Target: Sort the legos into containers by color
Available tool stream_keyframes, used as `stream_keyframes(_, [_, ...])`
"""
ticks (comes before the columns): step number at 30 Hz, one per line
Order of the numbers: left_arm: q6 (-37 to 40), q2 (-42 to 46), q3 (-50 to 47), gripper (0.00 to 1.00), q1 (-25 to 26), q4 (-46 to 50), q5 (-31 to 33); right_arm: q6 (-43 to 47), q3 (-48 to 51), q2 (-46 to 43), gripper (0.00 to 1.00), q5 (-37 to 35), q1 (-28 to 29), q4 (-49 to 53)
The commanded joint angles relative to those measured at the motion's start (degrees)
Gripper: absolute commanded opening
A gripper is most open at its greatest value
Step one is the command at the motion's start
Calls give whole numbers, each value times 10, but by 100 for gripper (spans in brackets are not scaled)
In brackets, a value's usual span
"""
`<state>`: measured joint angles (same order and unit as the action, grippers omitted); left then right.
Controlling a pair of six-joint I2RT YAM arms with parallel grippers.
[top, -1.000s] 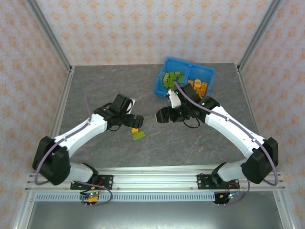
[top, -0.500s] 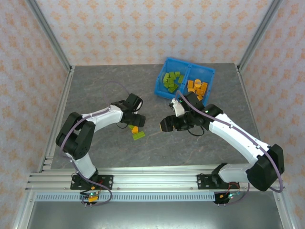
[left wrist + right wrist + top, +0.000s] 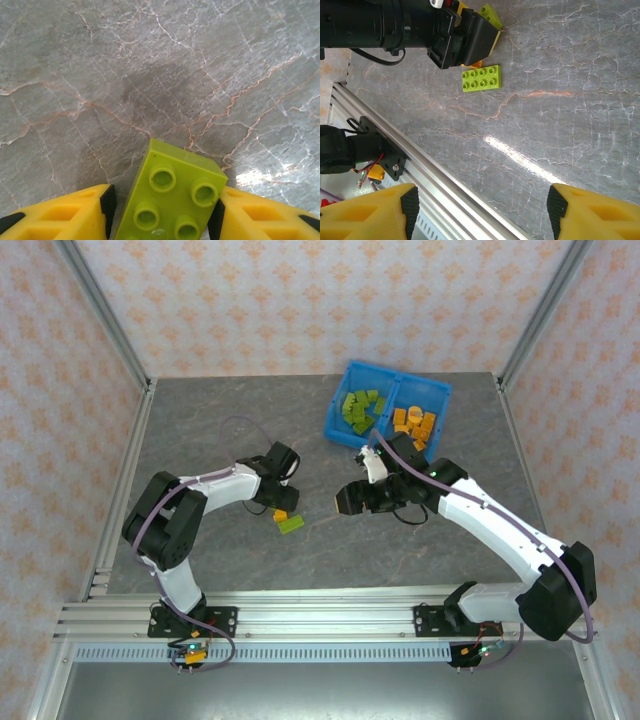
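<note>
A lime green lego (image 3: 175, 195) lies studs-up on the grey table between the yellow fingers of my left gripper (image 3: 162, 215). The right pad touches its corner and a narrow gap stays at the left pad. From above, the left gripper (image 3: 278, 502) sits low beside a small orange lego (image 3: 281, 514) and a flat green lego (image 3: 291, 525). My right gripper (image 3: 345, 502) hovers open and empty right of them; its wrist view shows the flat green lego (image 3: 481, 78). The blue bin (image 3: 352, 368) holds green legos (image 3: 362, 408) in its left container and orange legos (image 3: 415, 423) in its right.
An aluminium rail (image 3: 330, 615) runs along the table's near edge, and shows as rail (image 3: 445, 175) below the right gripper. Metal frame posts (image 3: 105, 315) stand at the back corners. Bare table spreads left of the bin.
The left arm folded in and its gripper came down over the loose legos, jaws narrowing round a green one. The right gripper drew slightly nearer, then held still.
</note>
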<state>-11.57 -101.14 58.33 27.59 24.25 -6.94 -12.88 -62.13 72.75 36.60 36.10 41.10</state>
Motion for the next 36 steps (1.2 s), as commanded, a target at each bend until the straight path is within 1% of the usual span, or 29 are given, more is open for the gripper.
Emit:
stream_keyframes(1, [2,7,-7,52,-4,-6,12,-13,-11,-6,70,-21,4,-5])
stream_keyframes(2, [1,11,-3,51,-4,-8,11,-14,-12,-9,70,-23,4,-5])
stream_keyframes(3, [-1,19,4,44,-3,-8,10,-17,-13,-11,70,-25,4,-5])
stream_keyframes(4, [-2,26,15,41,-4,-5,10,-19,-15,-14,70,-31,4,-4])
stream_keyframes(7, [3,52,54,41,-4,1,5,-27,-18,-30,70,-50,4,-6])
stream_keyframes(11, [4,68,134,41,-3,12,-22,-35,-19,-45,70,-56,4,-11])
stream_keyframes(14, [8,55,220,41,6,24,-22,-43,-21,-46,70,-69,4,-16])
stream_keyframes(16, [16,34,283,41,18,26,-16,-50,-21,-74,70,-101,4,-18])
stream_keyframes(21, [33,-77,461,41,49,10,12,-74,-7,-131,72,-260,3,-13])
stream_keyframes(23, [18,-142,522,41,51,-7,20,-85,4,-155,74,-296,2,-14])
stream_keyframes(26, [-17,-239,625,41,51,-9,24,-95,14,-185,76,-309,1,-10])
stream_keyframes(30, [-37,-385,815,41,53,40,27,-109,23,-212,76,-312,1,10])
stream_keyframes(33, [-50,-473,949,41,53,65,25,-118,34,-228,77,-311,1,16])
stream_keyframes(36, [-64,-514,998,43,53,36,42,-124,45,-240,77,-309,1,11])
